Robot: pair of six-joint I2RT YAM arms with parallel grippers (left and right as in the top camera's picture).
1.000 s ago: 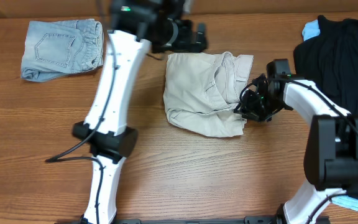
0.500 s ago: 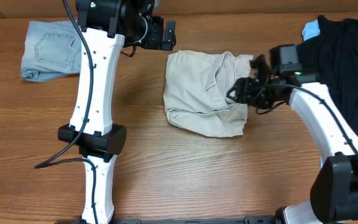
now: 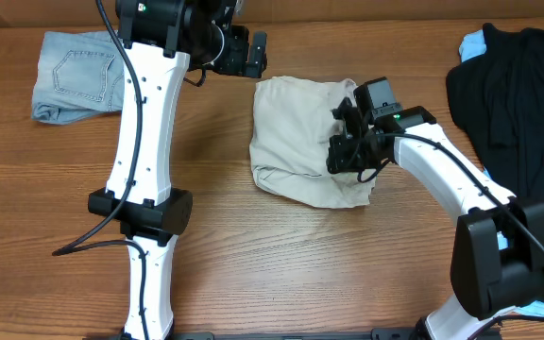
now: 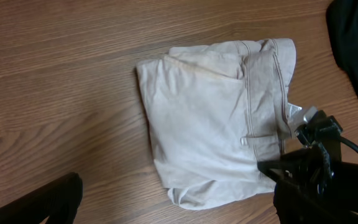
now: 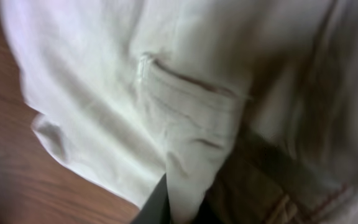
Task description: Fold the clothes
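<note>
From above, the khaki shorts [image 3: 296,132] lie bunched and partly folded in the middle of the counter [image 3: 348,255]. My right fingers [image 3: 338,159] are raised over their right part, closed tight with a pinch of the beige cloth between them. My left fingers [image 3: 256,54] hang near the shorts' upper left corner, spread as wide as they go, with nothing in them and clear of the cloth. The denim shorts [image 3: 78,76] lie folded at the far left, well apart from the rest. At the far right is a black garment [image 3: 518,94], with a pale-blue garment [image 3: 473,42] peeking out at its top edge.

From my left wrist, the khaki shorts fill the middle. The waistband runs down their right side and a belt loop [image 4: 253,140] shows across it. My right fingers meet the cloth at the lower right corner. One dark tip of my left fingers shows at the bottom left, over bare wood.

From my right wrist, blurred beige cloth covers nearly everything, with a seamed pocket edge across it. A ridge of fabric runs down into my dark fingertips at the bottom edge. A strip of counter shows at the left.
</note>
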